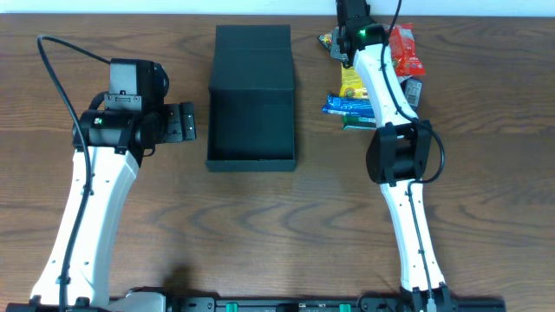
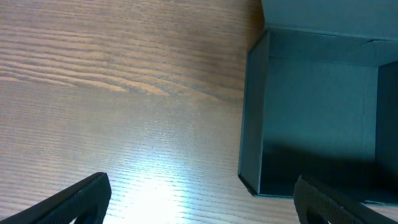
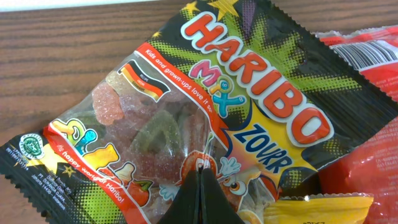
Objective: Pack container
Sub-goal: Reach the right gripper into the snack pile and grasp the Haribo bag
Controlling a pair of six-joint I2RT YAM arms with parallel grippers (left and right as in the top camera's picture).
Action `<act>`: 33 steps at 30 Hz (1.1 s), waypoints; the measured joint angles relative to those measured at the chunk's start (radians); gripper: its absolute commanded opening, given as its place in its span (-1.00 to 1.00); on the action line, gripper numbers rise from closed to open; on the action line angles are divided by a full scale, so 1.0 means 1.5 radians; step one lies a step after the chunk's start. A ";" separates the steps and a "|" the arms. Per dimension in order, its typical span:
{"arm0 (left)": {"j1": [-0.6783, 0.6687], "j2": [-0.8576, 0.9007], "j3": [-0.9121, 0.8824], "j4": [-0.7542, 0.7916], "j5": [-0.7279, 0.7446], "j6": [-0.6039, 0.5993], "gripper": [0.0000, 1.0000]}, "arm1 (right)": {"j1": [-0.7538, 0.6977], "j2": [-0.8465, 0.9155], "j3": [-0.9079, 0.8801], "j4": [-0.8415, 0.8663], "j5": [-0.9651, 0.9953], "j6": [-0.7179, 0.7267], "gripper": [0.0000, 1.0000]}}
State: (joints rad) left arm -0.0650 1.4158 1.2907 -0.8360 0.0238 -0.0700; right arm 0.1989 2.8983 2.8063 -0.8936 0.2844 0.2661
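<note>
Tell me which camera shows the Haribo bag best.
The right wrist view: the Haribo bag fills the frame, label readable, with the shut right gripper pinching its film. Overhead shows only a small corner of it beside that gripper. The left wrist view misses it entirely.

Dark green-black container [image 1: 251,130], brown woodgrain table [image 1: 260,234]

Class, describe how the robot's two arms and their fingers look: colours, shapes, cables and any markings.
Both the left arm and right arm have slim white links joined by bulky black joint housings, each with a small green light near the wrist. Thin black cables loop along them. The left fingers and right fingers are black, flat and tapering.
</note>
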 measured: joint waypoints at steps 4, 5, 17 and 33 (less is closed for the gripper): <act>0.000 0.000 0.000 0.002 0.000 0.001 0.91 | 0.004 -0.002 0.001 -0.016 0.002 0.000 -0.98; 0.000 0.000 0.000 0.002 0.000 0.001 0.91 | 0.006 -0.005 0.001 -0.022 0.003 0.000 -0.97; 0.000 0.000 0.000 0.019 0.000 0.013 0.91 | 0.047 -0.066 -0.005 -0.088 -0.028 -0.032 -0.98; 0.000 0.000 0.000 0.054 0.000 0.018 0.91 | 0.050 -0.182 -0.005 -0.190 -0.132 -0.017 0.16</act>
State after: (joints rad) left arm -0.0650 1.4158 1.2907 -0.7551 0.0235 -0.0425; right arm 0.2733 2.6251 2.7983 -1.1786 0.0864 0.2409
